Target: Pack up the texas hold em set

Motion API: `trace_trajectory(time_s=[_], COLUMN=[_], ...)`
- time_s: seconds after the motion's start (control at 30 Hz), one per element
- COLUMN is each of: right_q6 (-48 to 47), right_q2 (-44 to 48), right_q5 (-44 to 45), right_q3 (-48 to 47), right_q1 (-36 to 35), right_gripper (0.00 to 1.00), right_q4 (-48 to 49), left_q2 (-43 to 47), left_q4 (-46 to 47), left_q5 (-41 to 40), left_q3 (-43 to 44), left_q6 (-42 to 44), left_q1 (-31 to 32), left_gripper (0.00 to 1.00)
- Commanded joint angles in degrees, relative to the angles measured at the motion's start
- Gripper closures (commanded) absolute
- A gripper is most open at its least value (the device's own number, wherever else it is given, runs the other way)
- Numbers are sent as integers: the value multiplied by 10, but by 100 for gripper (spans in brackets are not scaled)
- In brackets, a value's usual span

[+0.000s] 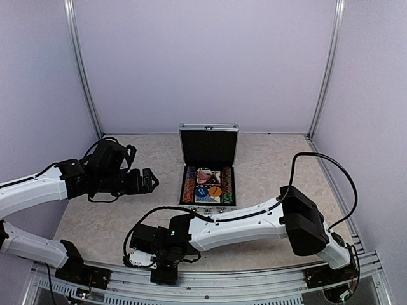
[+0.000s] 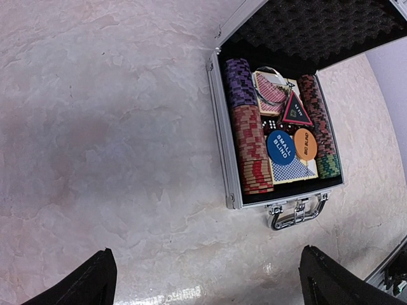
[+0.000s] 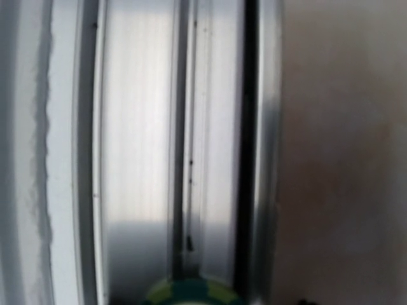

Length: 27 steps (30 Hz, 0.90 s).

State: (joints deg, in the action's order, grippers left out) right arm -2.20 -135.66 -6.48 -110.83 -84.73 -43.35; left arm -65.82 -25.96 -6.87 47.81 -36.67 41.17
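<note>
Rail (image 3: 140, 159) alongside, at the table's (image 1: 95, 222) near edge, well apart from the open case (image 1: 208, 149), idling the left gripper (image 2: 206, 286) spread, holding the right gripper (image 1: 160, 264) down at table level, jaws untellable, seemingly fetching a stray green chip (image 3: 191, 293), needing a firm pinch next.

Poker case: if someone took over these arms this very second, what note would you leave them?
The left gripper is open and empty, left of the case.
The right gripper is low by the near rail, with what looks like a green chip right at it; grip unclear.
Done: chip stacks, cards, round discs and triangle marker sit in the case.
To do, probably: add that chip, then shut the lid.
</note>
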Motion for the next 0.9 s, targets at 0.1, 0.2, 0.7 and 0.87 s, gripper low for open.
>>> trace_trajectory(time_s=[0.1, 0.2, 0.7, 0.87], right_q6=[-6, -7, -8, -5], right_q2=[2, 3, 4, 5], right_q5=[-17, -16, -12, -8], right_q3=[10, 11, 21, 27], right_q1=[-9, -9, -10, -10], right_gripper=[44, 53, 59, 64], right_q4=[-23, -26, -32, -29], left_q2=[7, 7, 9, 11], left_q4=[6, 6, 11, 11], left_q5=[2, 3, 8, 9], left_q3=[-7, -9, -12, -16], left_q6=[10, 10, 10, 10], left_q1=[-8, -9, -12, -13], left_gripper=[1, 1, 1, 1])
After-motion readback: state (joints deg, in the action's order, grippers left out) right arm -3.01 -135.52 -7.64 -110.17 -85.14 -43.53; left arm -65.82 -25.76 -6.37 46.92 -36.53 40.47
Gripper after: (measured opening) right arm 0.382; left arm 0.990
